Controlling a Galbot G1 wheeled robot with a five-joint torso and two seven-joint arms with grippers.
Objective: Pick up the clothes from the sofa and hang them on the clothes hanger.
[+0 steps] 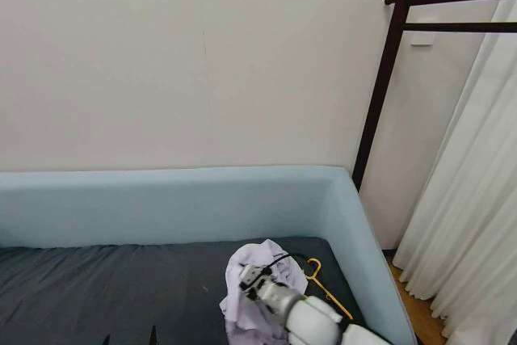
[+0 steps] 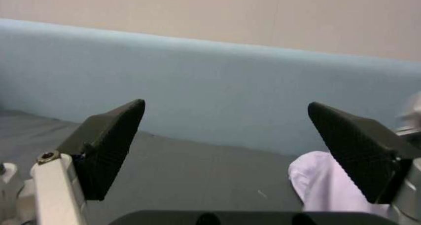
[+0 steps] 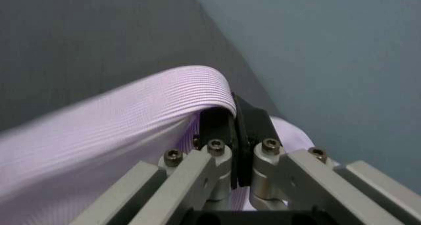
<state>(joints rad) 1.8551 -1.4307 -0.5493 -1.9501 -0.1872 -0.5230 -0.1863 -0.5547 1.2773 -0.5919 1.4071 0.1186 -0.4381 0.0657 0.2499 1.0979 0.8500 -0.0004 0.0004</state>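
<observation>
A lilac shirt [image 1: 257,258] lies bunched at the right end of the sofa's dark grey seat [image 1: 121,284]. My right gripper [image 1: 252,277] is shut on a fold of it; in the right wrist view the striped lilac shirt [image 3: 131,121] is pinched and pulled taut between the gripper [image 3: 231,111] pads. An orange hanger [image 1: 325,282] lies beside the shirt. The dark wooden clothes rack [image 1: 386,70] stands past the sofa's right arm. My left gripper [image 2: 227,111] hovers open over the seat, the shirt [image 2: 322,185] just beside one finger; its tips [image 1: 129,337] show at the bottom edge of the head view.
The pale blue sofa back [image 1: 161,204] and right armrest [image 1: 359,248] wall in the seat. White curtains [image 1: 477,199] hang at the right, close to the rack. A plain wall rises behind.
</observation>
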